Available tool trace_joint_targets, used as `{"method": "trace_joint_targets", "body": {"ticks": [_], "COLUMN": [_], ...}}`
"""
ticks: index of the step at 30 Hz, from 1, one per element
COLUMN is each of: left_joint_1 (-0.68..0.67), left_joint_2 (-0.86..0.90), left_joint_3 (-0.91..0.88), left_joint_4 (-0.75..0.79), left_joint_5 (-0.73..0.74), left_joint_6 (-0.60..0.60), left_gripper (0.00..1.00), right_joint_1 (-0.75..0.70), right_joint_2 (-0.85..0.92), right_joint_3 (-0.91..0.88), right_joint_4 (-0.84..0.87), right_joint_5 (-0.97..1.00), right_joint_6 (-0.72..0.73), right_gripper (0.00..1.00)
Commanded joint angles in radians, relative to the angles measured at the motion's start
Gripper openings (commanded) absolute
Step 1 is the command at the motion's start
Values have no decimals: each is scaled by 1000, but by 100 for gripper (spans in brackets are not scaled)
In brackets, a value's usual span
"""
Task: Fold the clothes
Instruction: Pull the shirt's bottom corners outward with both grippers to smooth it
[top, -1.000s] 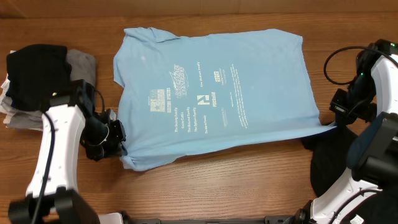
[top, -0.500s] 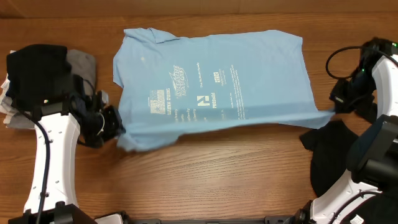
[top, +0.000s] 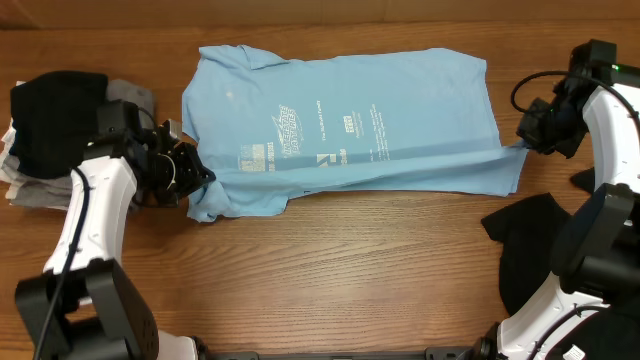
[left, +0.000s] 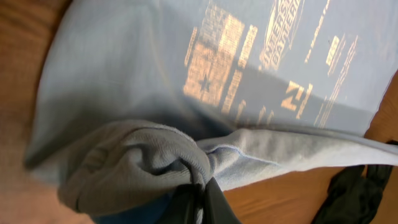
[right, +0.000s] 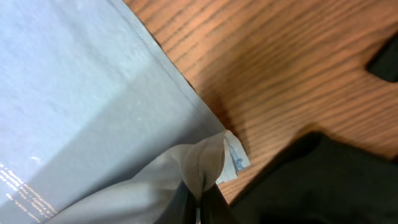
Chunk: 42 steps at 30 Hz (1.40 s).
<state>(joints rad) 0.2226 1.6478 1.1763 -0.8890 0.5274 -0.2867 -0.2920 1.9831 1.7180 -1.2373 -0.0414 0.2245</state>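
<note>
Mid-fold: my left tool (top: 192, 182) and right tool (top: 521, 146) each pinch a near-edge corner of the sky-blue T-shirt (top: 340, 100), spread on the surface (top: 350, 280). Next, I judge: carry both corners across evenly, taut (black clothes (top: 540, 255) wait aside).

1 sky-blue T-shirt (top: 350, 110), 2 black garments (top: 50, 115) (top: 540, 250), 1 grey garment (top: 132, 98).

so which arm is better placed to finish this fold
Probably right: the right fingers pinch the T-shirt hem corner neatly, further over; the left fingers grip a bunched wad lower down.
</note>
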Motion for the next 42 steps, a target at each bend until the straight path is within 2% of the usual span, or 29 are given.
{"method": "trace_joint_targets", "body": {"ticks": [1, 15, 22, 36, 40, 42], "left_joint_1": [5, 5, -3, -14, -14, -14], "left_joint_2": [51, 167, 193, 196, 196, 196], "left_joint_3": [2, 2, 2, 2, 2, 2], "left_joint_4": [34, 160, 182, 210, 260, 278], "left_joint_5": [42, 12, 11, -40, 39, 138], "left_joint_6": [-10, -62, -77, -100, -118, -117], "left_gripper": [4, 4, 4, 4, 4, 4], "right_joint_1": [3, 20, 50, 51, 51, 50], "right_joint_2": [-40, 5, 64, 106, 106, 106], "right_joint_3": [2, 2, 2, 2, 2, 2], "right_joint_4": [25, 99, 135, 186, 182, 180], "right_joint_5": [2, -6, -13, -13, -13, -13], "right_joint_6": [4, 3, 4, 11, 11, 11], "right_gripper": [4, 4, 8, 9, 9, 9]}}
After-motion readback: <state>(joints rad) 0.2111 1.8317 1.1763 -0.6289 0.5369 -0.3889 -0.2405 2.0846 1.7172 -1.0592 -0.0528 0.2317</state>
